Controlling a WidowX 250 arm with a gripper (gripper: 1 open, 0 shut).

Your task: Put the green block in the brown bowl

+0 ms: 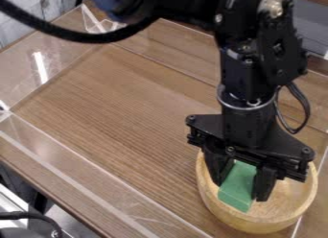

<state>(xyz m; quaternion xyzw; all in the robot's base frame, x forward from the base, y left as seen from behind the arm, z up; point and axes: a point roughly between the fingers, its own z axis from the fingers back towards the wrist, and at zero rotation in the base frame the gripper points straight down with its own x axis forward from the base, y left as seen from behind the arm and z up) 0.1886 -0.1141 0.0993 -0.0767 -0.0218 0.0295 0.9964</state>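
Note:
The green block hangs upright between the black fingers of my gripper, which is shut on it and points straight down. Its lower end is inside the brown bowl, a round light wooden bowl at the front right of the table. The gripper and arm hide the bowl's far rim. I cannot tell whether the block touches the bowl's floor.
The wooden tabletop stretches to the left and back. A low clear plastic wall runs along its front-left edge, and another clear panel stands at the back left. The table's front edge shows at the lower left of the picture.

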